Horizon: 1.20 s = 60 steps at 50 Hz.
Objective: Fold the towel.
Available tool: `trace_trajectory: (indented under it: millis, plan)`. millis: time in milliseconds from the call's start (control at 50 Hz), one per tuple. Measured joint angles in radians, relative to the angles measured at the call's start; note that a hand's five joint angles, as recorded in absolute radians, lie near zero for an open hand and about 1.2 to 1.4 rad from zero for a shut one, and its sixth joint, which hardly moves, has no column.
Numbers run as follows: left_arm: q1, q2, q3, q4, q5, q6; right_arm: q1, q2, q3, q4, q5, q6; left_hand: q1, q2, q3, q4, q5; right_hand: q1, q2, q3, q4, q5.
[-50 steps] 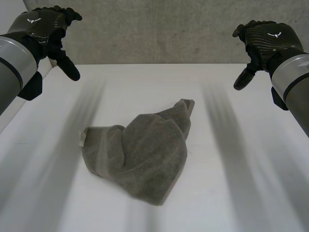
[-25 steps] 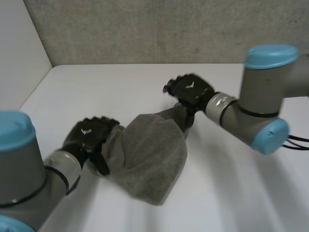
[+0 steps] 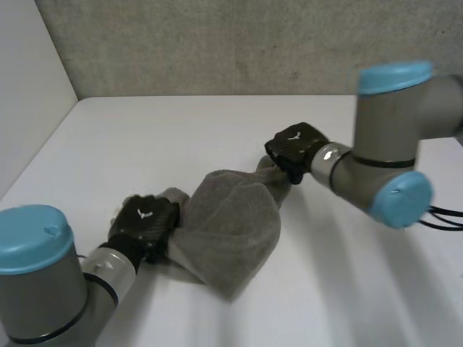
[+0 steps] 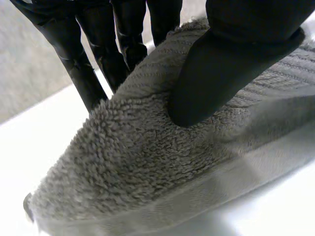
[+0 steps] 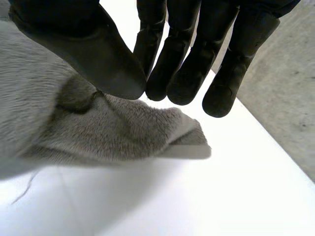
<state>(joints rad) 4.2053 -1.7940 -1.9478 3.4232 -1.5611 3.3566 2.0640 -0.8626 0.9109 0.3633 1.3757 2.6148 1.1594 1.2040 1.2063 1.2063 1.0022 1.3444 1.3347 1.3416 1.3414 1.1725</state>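
Note:
A crumpled grey towel [image 3: 231,224] lies in the middle of the white table [image 3: 181,130]. My left hand [image 3: 148,220] is down at the towel's near-left corner. In the left wrist view its thumb [image 4: 231,54] presses on the thick folded edge of the towel [image 4: 138,172], with the fingers on the other side, pinching it. My right hand [image 3: 293,144] is at the towel's far-right corner. The right wrist view shows the thumb [image 5: 98,54] and fingers closed on the towel [image 5: 98,132], whose tip sticks out past them.
A grey concrete wall [image 3: 239,43] rises behind the table's far edge and a white panel [image 3: 29,94] stands along its left side. Bare table surface surrounds the towel on all sides.
Both hands came down from high above the table with fingers spread. They now sit on opposite corners of the towel and have closed on it, bunching the cloth slightly.

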Motion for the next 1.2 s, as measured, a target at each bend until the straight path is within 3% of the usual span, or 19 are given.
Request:
trace_trajectory:
  millis: [120, 280, 360, 420, 500, 620, 700, 880, 960, 1020, 1100, 1200]
  plan:
    - [0.003, 0.114, -0.026, -0.008, 0.038, 0.000, -0.047, -0.227, 0.316, 0.069, -0.045, -0.227, 0.000, 0.008, 0.008, 0.008, 0.009, 0.000, 0.000, 0.000, 0.000, 0.001]
    - [0.004, 0.215, -0.092, -0.066, 0.141, 0.030, -0.089, -0.374, 0.622, 0.205, -0.089, -0.538, 0.000, 0.010, 0.010, 0.011, 0.013, 0.000, 0.000, 0.000, 0.001, 0.002]
    - [0.006, 0.242, -0.115, -0.117, 0.183, 0.068, -0.097, -0.389, 0.654, 0.189, -0.095, -0.545, 0.000, 0.011, 0.010, 0.011, 0.013, -0.482, -0.482, -0.478, -0.475, -0.475]
    - [0.007, 0.274, -0.127, -0.163, 0.209, 0.099, -0.105, -0.391, 0.626, 0.104, -0.091, -0.466, 0.000, 0.011, 0.010, 0.011, 0.013, -0.899, -0.888, -0.892, -0.887, -0.924]
    - [0.004, 0.317, -0.130, -0.191, 0.225, 0.114, -0.110, -0.381, 0.562, -0.022, -0.086, -0.317, 0.000, 0.011, 0.011, 0.011, 0.013, -1.086, -1.065, -1.084, -1.073, -1.110]
    - [0.003, 0.381, -0.122, -0.203, 0.228, 0.117, -0.107, -0.299, 0.410, -0.199, -0.089, -0.042, 0.000, 0.011, 0.010, 0.011, 0.013, -1.112, -1.078, -1.093, -1.075, -1.110]
    - [0.003, 0.413, -0.113, -0.205, 0.224, 0.113, -0.095, -0.157, 0.255, -0.244, -0.102, 0.105, 0.000, 0.011, 0.009, 0.010, 0.013, -1.112, -1.078, -1.093, -1.075, -1.110]
    - [0.000, 0.457, -0.108, -0.206, 0.220, 0.107, -0.035, 0.193, -0.107, -0.150, -0.141, 0.187, 0.000, 0.006, 0.002, 0.003, 0.013, -1.102, -1.077, -1.090, -1.075, -1.107]
    - [0.000, 0.469, -0.107, -0.206, 0.218, 0.105, -0.002, 0.344, -0.276, -0.059, -0.140, 0.184, 0.000, 0.003, -0.002, -0.001, 0.013, -0.699, -0.681, -0.695, -0.692, -0.688]
    - [0.001, 0.474, -0.103, -0.204, 0.216, 0.105, 0.017, 0.427, -0.388, 0.013, -0.124, 0.180, 0.000, 0.000, -0.003, -0.003, 0.013, -0.142, -0.110, -0.145, -0.148, -0.146]
    - [0.006, 0.475, -0.093, -0.200, 0.215, 0.104, 0.021, 0.439, -0.457, 0.071, -0.091, 0.180, 0.000, -0.001, -0.004, -0.004, 0.013, -0.016, -0.009, -0.020, -0.002, -0.025]
    - [0.029, 0.469, -0.078, -0.180, 0.217, 0.104, -0.024, 0.257, -0.388, 0.101, -0.065, 0.186, 0.000, -0.001, -0.006, -0.004, 0.013, -0.016, -0.008, -0.020, -0.002, -0.022]
